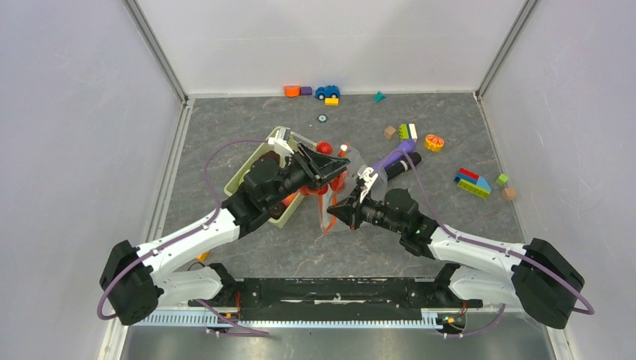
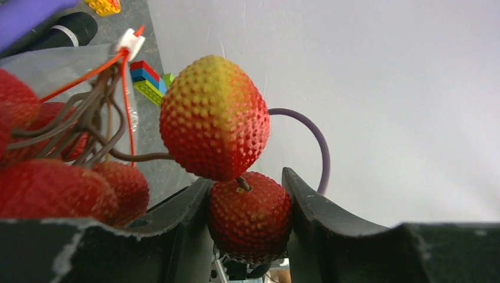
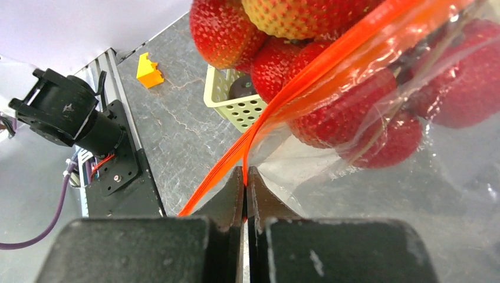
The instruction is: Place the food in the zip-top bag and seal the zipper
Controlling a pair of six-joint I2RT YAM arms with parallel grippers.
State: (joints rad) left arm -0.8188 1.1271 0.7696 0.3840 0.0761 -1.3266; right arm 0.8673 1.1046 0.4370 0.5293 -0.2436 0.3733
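The food here is a bunch of red bumpy toy fruits (image 2: 212, 118) on brown stems. My left gripper (image 2: 247, 183) is shut on one fruit of the bunch (image 2: 250, 215) and holds it up over the bag's mouth (image 1: 334, 166). The clear zip-top bag (image 3: 377, 194) hangs between the arms (image 1: 352, 191). Several fruits (image 3: 348, 112) show behind its plastic, and others (image 3: 224, 29) sit above the orange-red zipper (image 3: 306, 76). My right gripper (image 3: 244, 174) is shut on the zipper strip at the bag's near corner (image 1: 335, 212).
The light-green slotted basket (image 1: 253, 178) lies under the left arm, next to the bag, and shows in the right wrist view (image 3: 236, 106). A purple and black toy (image 1: 397, 161), the citrus slice (image 1: 434, 142) and coloured blocks (image 1: 472, 182) lie to the right. More toys (image 1: 327, 91) line the back wall.
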